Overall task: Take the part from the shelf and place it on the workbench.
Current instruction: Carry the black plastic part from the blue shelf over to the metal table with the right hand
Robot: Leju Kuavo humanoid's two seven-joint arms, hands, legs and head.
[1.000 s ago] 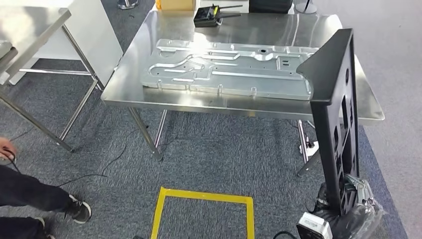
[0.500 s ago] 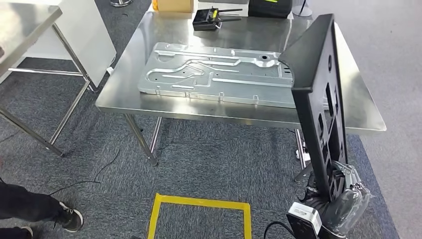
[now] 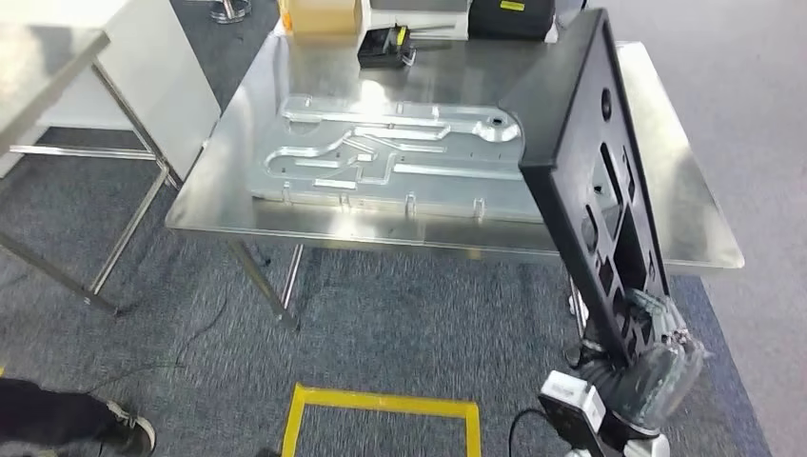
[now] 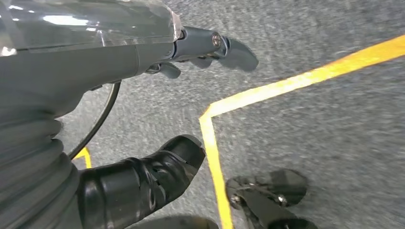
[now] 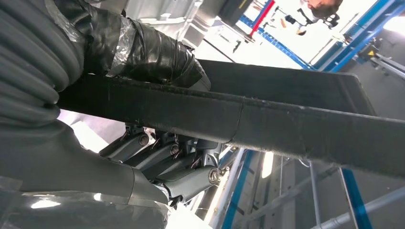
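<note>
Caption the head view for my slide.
Right hand holds the black part upright before the steel workbench.

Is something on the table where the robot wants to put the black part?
Yes. A big embossed metal plate lies across the workbench middle. The black part, held in the right hand, has bare steel at the workbench's right side and behind the plate.

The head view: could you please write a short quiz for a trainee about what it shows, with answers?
1. True or false: the black part already lies flat on the workbench.
2. Which hand holds the black part: A) left hand, B) right hand?
3. Fill in: the large silver panel lies on the ______.

Key: 1. False; it is held tilted, its top end in front of the workbench edge. 2. B. 3. Workbench.
</note>
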